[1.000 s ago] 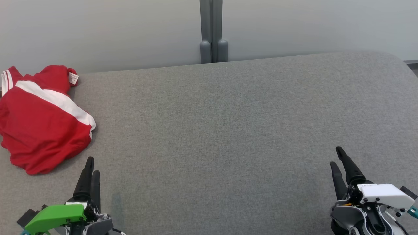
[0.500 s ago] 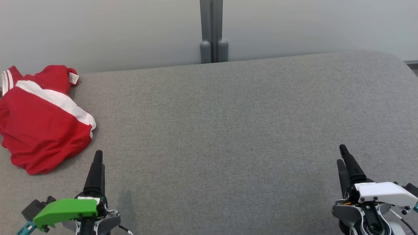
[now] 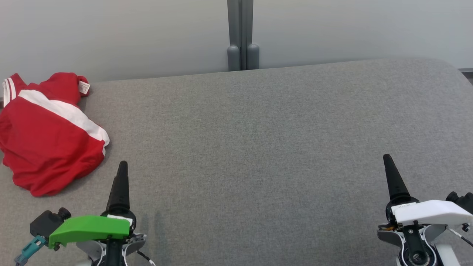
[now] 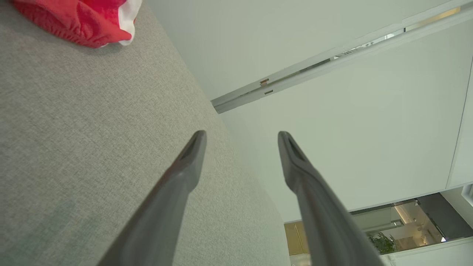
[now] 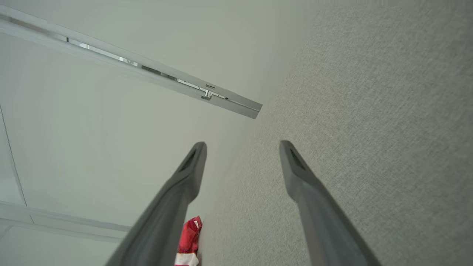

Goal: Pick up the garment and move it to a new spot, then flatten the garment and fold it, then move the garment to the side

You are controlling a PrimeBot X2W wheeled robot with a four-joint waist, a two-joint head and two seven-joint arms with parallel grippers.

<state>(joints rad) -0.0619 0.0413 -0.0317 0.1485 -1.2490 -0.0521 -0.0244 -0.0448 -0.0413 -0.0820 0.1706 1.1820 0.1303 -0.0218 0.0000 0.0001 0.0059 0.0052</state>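
The garment [image 3: 48, 136] is red with a white stripe and lies bunched at the far left of the grey padded table [image 3: 258, 147]. A corner of the garment [image 4: 92, 22] shows at the top left of the left wrist view, and the garment [image 5: 189, 236] peeks low in the right wrist view. My left gripper [image 3: 122, 168] hovers at the lower left, just right of the cloth and apart from it. Its fingers [image 4: 184, 166] stand open and empty. My right gripper [image 3: 388, 160] is at the lower right, its fingers [image 5: 295, 173] open with nothing between them.
A pale wall runs along the table's far edge, with a grey post [image 3: 242, 37] at its middle. The table's right corner [image 3: 451, 68] is rounded. Grey surface stretches between the two grippers.
Both grippers have turned about their wrists, so each now shows edge-on as a single finger in the head view. The left one slid right and forward. The garment has not moved.
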